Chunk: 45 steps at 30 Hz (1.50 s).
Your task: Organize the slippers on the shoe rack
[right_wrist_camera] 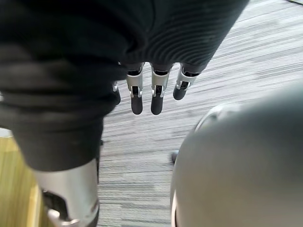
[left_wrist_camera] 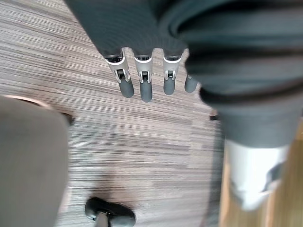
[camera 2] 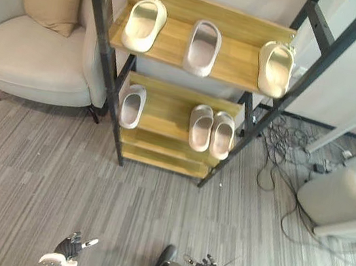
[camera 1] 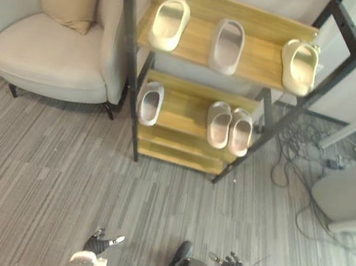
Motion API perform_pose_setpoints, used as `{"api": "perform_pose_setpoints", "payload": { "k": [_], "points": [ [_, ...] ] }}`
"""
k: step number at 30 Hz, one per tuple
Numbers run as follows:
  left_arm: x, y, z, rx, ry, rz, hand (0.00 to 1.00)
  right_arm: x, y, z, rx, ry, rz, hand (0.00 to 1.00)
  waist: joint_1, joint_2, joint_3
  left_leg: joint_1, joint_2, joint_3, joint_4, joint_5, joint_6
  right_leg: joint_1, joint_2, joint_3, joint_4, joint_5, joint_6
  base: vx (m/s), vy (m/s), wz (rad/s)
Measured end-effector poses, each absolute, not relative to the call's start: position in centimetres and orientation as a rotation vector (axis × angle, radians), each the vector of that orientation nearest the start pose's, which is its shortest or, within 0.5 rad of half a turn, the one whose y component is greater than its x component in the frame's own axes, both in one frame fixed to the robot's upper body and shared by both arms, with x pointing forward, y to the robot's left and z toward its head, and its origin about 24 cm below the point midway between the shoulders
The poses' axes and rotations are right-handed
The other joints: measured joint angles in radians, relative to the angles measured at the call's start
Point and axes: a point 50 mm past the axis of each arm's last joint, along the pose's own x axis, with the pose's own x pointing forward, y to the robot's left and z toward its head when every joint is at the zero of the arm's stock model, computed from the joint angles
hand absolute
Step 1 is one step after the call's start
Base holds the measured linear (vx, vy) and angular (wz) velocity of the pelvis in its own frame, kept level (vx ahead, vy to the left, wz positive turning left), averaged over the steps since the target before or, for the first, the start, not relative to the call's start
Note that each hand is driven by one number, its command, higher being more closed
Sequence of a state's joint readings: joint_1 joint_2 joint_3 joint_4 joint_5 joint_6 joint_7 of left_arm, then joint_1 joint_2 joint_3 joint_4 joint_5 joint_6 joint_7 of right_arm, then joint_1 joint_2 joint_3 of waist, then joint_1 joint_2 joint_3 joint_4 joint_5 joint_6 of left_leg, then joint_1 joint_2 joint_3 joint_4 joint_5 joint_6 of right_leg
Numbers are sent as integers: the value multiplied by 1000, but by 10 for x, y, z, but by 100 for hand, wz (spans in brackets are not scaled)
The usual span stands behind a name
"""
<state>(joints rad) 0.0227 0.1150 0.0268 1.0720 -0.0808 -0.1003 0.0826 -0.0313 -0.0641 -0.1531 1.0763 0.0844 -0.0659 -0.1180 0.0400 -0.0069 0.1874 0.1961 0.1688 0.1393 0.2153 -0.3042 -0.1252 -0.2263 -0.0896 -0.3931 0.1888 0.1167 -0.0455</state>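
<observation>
**Q:** Where are the slippers?

**A:** All on the shoe rack (camera 1: 197, 43). On the top shelf, a cream slipper (camera 1: 169, 22) lies at the left end, a grey slipper (camera 1: 227, 46) in the middle and a second cream slipper (camera 1: 299, 66) at the right end, so the two creams are well apart. On the lower shelf, a lone slipper (camera 1: 149, 102) lies at the left and a matched pair (camera 1: 219, 124) sits side by side towards the right.

**Q:** And the hands?

**A:** The left hand (camera 1: 98, 243) and right hand (camera 1: 231, 263) hang low over the floor, well short of the rack. The fingers (left_wrist_camera: 142, 87) of both are straight and relaxed, holding nothing.

**Q:** Which step is this?

**A:** Likely the very start, since no slipper is picked up. The lone slipper may be the grey one's mate, though its colour is hard to judge from here. The next move calls for closing on the rack and taking an odd slipper to set beside its partner.
</observation>
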Motion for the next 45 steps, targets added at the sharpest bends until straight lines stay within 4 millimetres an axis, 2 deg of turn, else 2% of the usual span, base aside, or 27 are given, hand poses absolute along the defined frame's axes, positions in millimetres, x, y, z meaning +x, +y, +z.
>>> {"api": "perform_pose_setpoints", "payload": {
  "k": [1,3,4,5,6,7,8,9,10,11,13,14,15,16,18,22,24,27,30,35,36,40,42,43,44,45],
  "points": [
    [120,195,-154,39,993,201,0,138,-200,-149,28,964,-316,0,-10,16,-7,7,14,-15,7,25,-19,-1,8,-7,38,-76,-4,316,-190,0],
    [117,185,-156,2,1004,197,0,137,-206,-148,14,969,-321,0,-13,43,-7,-17,50,-22,103,40,-41,14,32,-14,76,-144,-13,381,-237,4],
    [117,184,-157,-5,1005,201,0,136,-206,-149,15,973,-321,0,-14,45,-8,-31,59,-29,153,46,-51,24,41,-16,74,-156,-13,398,-273,9],
    [118,187,-156,-15,999,219,0,132,-206,-150,16,982,-323,0,-15,46,0,-132,95,-76,412,93,-88,92,71,-12,33,-183,-12,227,-169,8],
    [119,187,-155,-19,993,225,0,131,-206,-150,16,986,-323,0,-13,47,2,-159,102,-84,477,110,-95,112,79,-12,21,-186,-12,320,-201,1],
    [122,190,-154,-28,976,240,0,125,-204,-152,20,999,-324,0,-4,45,8,-233,119,-88,653,98,-84,176,97,-8,-17,-200,-26,275,-90,-8],
    [125,190,-152,-30,957,242,0,123,-204,-153,24,1002,-327,0,1,35,17,-295,121,-45,738,65,-56,232,103,-6,-48,-206,-23,259,-64,-9],
    [127,190,-150,-31,945,242,0,123,-204,-153,25,1002,-327,0,3,33,17,-325,118,-12,742,50,-38,254,103,-1,-64,-208,-20,200,-30,-6],
    [128,190,-150,-31,938,241,0,123,-203,-153,26,1002,-328,0,4,34,17,-342,117,7,729,43,-26,266,103,2,-74,-209,-19,199,53,-27],
    [131,190,-148,-31,918,239,0,123,-203,-153,27,1005,-329,0,13,36,17,-387,95,48,590,27,-7,282,97,21,-91,-206,-10,211,91,-35],
    [134,189,-147,-29,910,236,0,124,-203,-153,30,1003,-333,0,15,37,16,-389,58,45,387,42,3,281,85,31,-90,-202,10,207,135,-29],
    [134,188,-147,-31,914,229,0,123,-206,-153,23,1006,-343,0,17,44,12,-373,28,42,210,110,44,281,79,42,-90,-210,33,196,139,-13],
    [133,189,-147,-25,915,233,0,122,-203,-154,29,1012,-342,0,19,25,7,-350,4,46,165,125,40,281,63,52,-101,-200,50,267,129,-4],
    [131,193,-148,-9,924,232,0,121,-198,-155,40,1017,-334,0,16,-2,0,-333,-31,49,112,142,59,284,44,58,-126,-194,62,277,74,11],
    [134,198,-147,9,923,232,0,120,-193,-156,57,1023,-334,0,16,-18,2,-332,-53,54,108,142,69,302,29,53,-153,-184,76,267,55,7],
    [129,203,-149,38,952,223,0,125,-189,-155,55,1009,-317,0,18,-21,-5,-243,-81,61,76,134,83,365,5,72,-159,-184,83,233,56,-8],
    [128,206,-149,45,955,227,0,126,-189,-154,50,1005,-312,0,18,-32,-13,-231,-92,60,43,134,83,352,-7,72,-142,-203,110,124,-6,-9],
    [128,204,-149,46,958,220,0,124,-190,-155,48,1012,-314,0,14,-31,-12,-231,-94,56,29,134,83,314,-21,74,-61,-232,128,58,1,-4],
    [126,203,-150,50,964,211,0,119,-191,-156,48,1024,-317,0,8,-31,-13,-200,-103,41,6,134,83,286,-43,77,42,-268,123,16,23,8],
    [125,203,-150,50,966,211,0,121,-190,-156,42,1020,-307,0,7,-31,-15,-198,-129,28,-9,136,86,318,-53,68,-17,-268,123,-27,11,9],
    [125,203,-150,52,967,212,0,124,-187,-155,30,1015,-285,0,6,-32,-17,-197,-140,10,-22,145,97,331,-55,61,-39,-268,123,-56,1,17],
    [125,203,-150,53,966,217,0,131,-181,-152,4,986,-242,0,4,-38,-22,-198,-155,-15,-59,175,99,332,-61,40,-65,-268,123,-93,-34,23],
    [123,202,-151,56,971,217,0,144,-175,-144,-43,913,-188,0,4,-41,-30,-195,-161,-24,-97,205,100,326,-63,38,-73,-266,123,-119,-52,13],
    [121,200,-152,64,978,208,0,158,-166,-129,-72,802,-137,0,-1,-43,-45,-194,-161,-35,-130,228,100,314,-61,37,-73,-259,120,-101,-36,9],
    [120,200,-152,64,979,208,0,160,-164,-126,-72,778,-130,0,-2,-44,-48,-194,-161,-36,-135,231,99,312,-60,37,-74,-258,120,-87,-36,6],
    [120,199,-152,63,980,209,0,169,-158,-112,-70,691,-104,0,-5,-47,-53,-191,-159,-37,-147,240,99,311,-57,37,-77,-253,117,-44,-25,-3]
  ]
}}
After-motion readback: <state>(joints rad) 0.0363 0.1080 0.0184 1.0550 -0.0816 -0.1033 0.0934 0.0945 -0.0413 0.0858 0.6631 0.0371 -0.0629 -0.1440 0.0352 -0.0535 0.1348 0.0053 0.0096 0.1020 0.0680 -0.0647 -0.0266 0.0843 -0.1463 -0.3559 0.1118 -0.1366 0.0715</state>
